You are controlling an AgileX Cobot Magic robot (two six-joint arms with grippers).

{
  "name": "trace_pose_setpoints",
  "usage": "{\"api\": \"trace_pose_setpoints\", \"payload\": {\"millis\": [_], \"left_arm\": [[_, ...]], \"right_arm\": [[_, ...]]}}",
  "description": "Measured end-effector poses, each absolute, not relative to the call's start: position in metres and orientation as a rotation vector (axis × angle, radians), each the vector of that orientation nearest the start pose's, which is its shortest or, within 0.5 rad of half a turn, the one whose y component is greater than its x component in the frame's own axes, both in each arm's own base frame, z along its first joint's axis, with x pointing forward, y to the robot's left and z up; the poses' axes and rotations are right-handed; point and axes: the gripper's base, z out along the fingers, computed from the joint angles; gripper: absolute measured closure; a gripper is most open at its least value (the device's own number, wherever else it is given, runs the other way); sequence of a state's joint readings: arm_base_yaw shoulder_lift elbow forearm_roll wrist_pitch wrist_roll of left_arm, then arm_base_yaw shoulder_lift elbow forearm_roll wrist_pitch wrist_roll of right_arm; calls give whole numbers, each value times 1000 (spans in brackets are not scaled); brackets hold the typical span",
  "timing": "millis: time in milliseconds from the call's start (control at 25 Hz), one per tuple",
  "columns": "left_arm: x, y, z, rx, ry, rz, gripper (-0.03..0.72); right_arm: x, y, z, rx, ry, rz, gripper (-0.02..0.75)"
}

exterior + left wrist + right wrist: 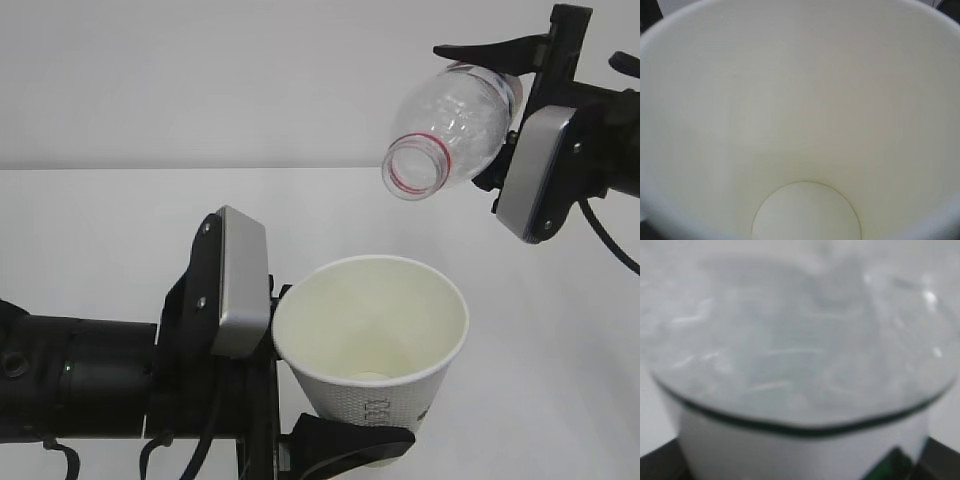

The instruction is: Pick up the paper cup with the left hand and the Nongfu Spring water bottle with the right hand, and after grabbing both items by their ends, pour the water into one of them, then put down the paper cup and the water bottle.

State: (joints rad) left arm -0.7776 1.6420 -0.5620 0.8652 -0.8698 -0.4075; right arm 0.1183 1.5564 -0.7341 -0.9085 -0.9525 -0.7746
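The small white tapered paper cup [372, 345], dot-embossed outside and smooth cream inside, sits upright and clamped in the black, silver-plated left gripper [330, 440] at lower centre, above the matte white tabletop [100, 230]. In the left wrist view its interior [800, 115] fills the frame down to a round flat base. The clear ribbed plastic bottle [450, 125], red-ringed at the neck, is clasped by the right gripper [500, 110] and tilted mouth-down above and right of the cup. The right wrist view shows its blurred shoulder [795, 340].
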Motion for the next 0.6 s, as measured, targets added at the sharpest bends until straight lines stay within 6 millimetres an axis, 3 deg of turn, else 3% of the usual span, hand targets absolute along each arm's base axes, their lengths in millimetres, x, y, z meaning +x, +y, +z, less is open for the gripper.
{"api": "trace_pose_setpoints", "payload": {"millis": [600], "left_arm": [[165,-237,179,1313,1453,-949,148]], "right_arm": [[293,96,257,-1427,621,-487,208]]}}
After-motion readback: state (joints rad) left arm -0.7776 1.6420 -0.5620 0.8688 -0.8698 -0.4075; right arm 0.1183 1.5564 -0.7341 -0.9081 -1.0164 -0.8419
